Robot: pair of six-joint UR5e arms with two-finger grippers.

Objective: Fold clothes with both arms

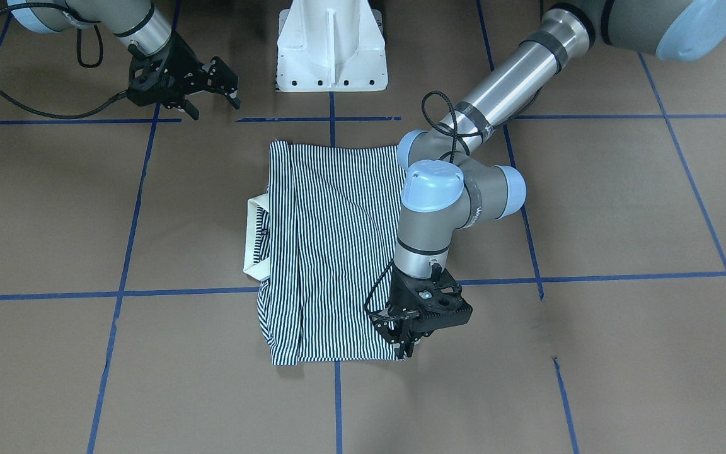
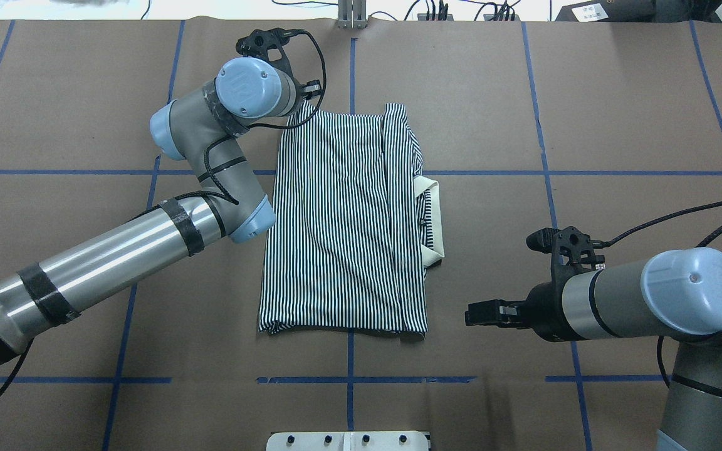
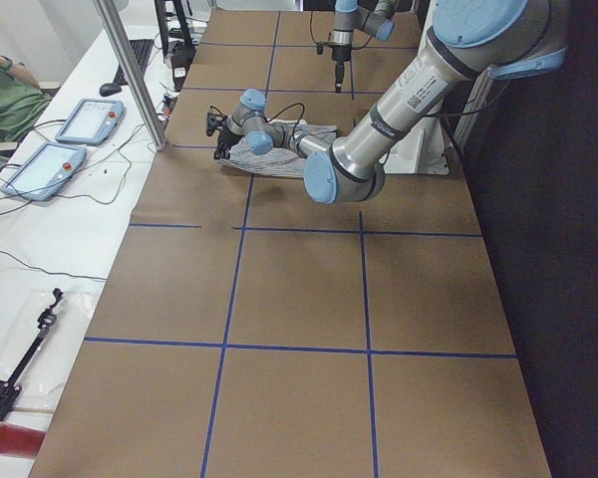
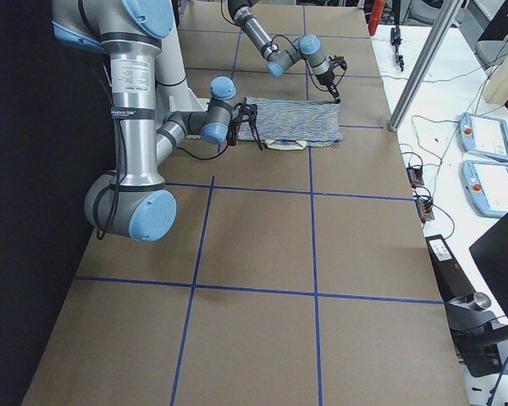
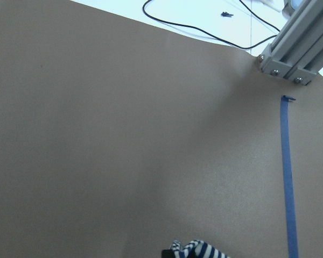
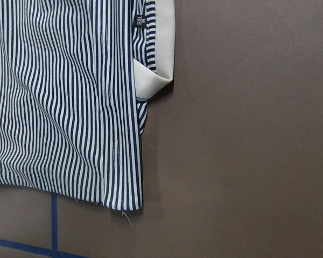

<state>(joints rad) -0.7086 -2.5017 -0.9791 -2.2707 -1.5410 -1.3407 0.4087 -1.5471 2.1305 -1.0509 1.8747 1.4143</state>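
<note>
The striped polo shirt (image 1: pixel 331 252) lies folded into a rectangle in the middle of the table, its cream collar (image 1: pixel 254 239) sticking out on the side toward my right arm. My left gripper (image 1: pixel 408 348) points down at the shirt's far corner and is starting to open, letting go of the fabric there. A scrap of striped cloth (image 5: pixel 196 250) shows at the bottom edge of the left wrist view. My right gripper (image 1: pixel 215 94) hovers open and holds nothing, off the shirt's near collar-side corner. The right wrist view looks down on the shirt (image 6: pixel 64 97) and collar (image 6: pixel 159 54).
The white pedestal (image 1: pixel 331 50) stands at the table's near edge, in line with the shirt. Blue tape lines (image 2: pixel 618 173) grid the brown table cover. An aluminium post (image 5: pixel 296 48) rises at the far edge. Teach pendants (image 3: pixel 65 139) and a seated person (image 3: pixel 0 95) are beyond it.
</note>
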